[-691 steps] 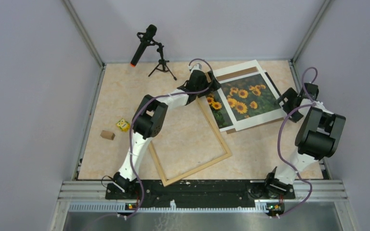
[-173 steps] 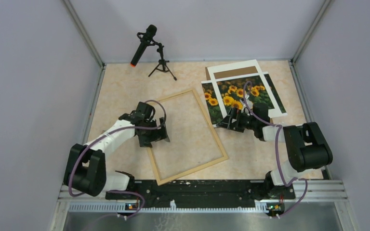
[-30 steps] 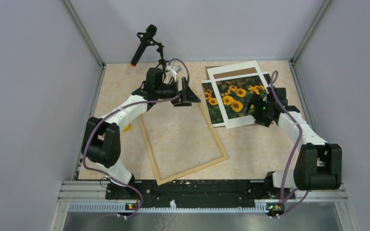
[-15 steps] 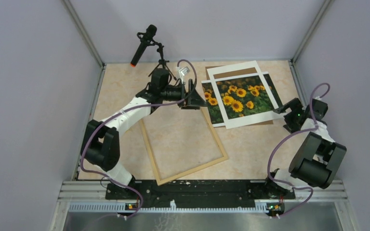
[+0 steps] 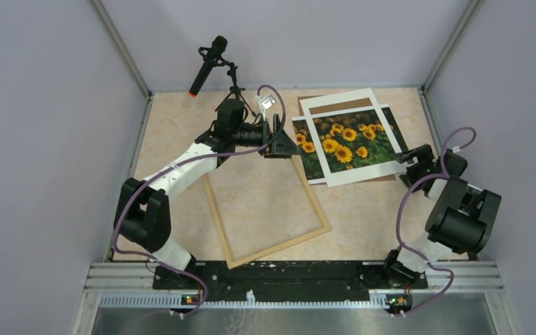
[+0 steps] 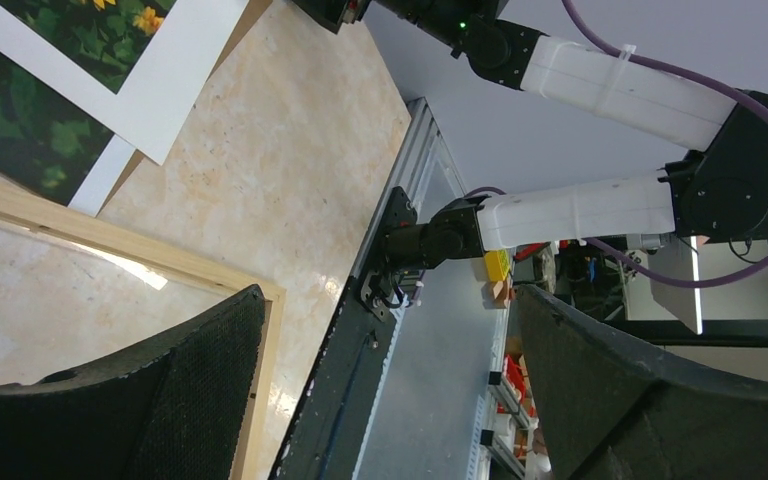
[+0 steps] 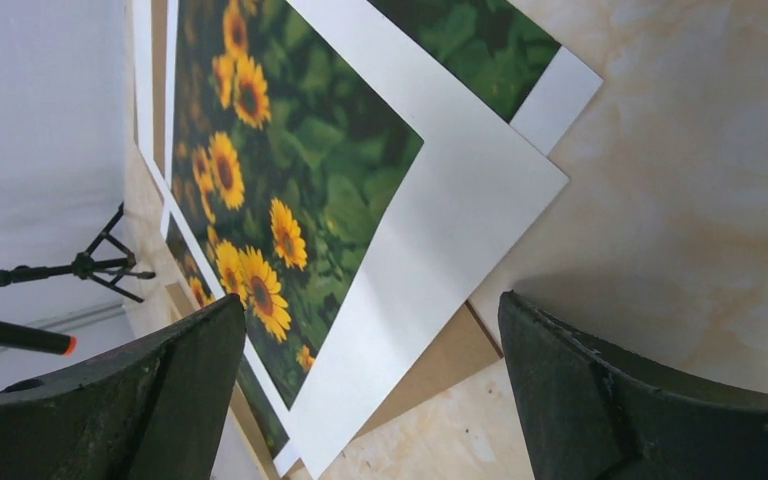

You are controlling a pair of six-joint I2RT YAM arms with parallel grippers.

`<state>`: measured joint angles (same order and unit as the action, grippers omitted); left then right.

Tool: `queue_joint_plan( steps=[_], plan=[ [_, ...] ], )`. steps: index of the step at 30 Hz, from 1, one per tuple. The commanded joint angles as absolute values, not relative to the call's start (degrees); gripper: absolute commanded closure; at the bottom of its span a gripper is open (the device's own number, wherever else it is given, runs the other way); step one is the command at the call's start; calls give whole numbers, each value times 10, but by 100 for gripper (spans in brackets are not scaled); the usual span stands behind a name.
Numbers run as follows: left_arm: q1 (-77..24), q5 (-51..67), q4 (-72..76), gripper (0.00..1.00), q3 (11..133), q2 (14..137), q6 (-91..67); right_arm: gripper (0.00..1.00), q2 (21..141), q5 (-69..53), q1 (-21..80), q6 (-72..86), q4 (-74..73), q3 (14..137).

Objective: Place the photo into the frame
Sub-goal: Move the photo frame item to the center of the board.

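The beige marbled worktop (image 5: 174, 139) fills the middle of the top view. The frame (image 5: 283, 246) lies flat on it at centre, tilted. It has nothing inside it, and bare worktop shows between the rails.

The left arm (image 5: 181, 171) reaches from the lower left up to the frame's upper right corner. The right arm (image 5: 460, 209) is folded at the right edge, with its wrist pointing left.

In the upper right lies a stack of flat sheets. A white mat (image 5: 363, 173) is on top. The photo (image 5: 352, 143) is under it, showing through the cutout and sticking out past the mat on the left. The photo's lower left part lies right beside the frame's right rail. A brown board (image 5: 342, 107) peeks out at the top of the cutout and along the stack's lower right edge. The photo is not in the frame.

A microphone (image 5: 208, 64) on a small tripod stands at upper centre.

The left gripper (image 5: 279, 143) is above the frame's upper right corner, just beside the photo's left edge. In the left wrist view its jaws are spread wide with nothing between them. That view also shows a frame rail and the photo's corner at the upper left.

The right gripper (image 5: 408, 159) is just off the mat's lower right corner. In the right wrist view its jaws are also spread wide and hold nothing, with the corner of the mat just ahead of them.
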<state>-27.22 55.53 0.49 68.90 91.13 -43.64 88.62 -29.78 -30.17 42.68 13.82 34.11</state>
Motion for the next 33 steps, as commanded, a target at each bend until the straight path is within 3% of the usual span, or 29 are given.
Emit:
queue_joint_plan(
  steps=[1,22,24,29,33],
  plan=[
    [-274,563,30,2,688,898,-430,6,919,-325,-304,464,234,332],
    [-274,561,27,2,687,910,-426,9,921,-384,-295,599,503,290],
    [-274,561,27,2,687,911,-425,8,916,-370,-295,576,475,300],
    [-274,541,9,2,691,911,-404,6,916,-297,-293,382,154,435],
    [-285,511,-6,2,692,920,-384,5,939,-264,-263,299,28,519]
  ],
)
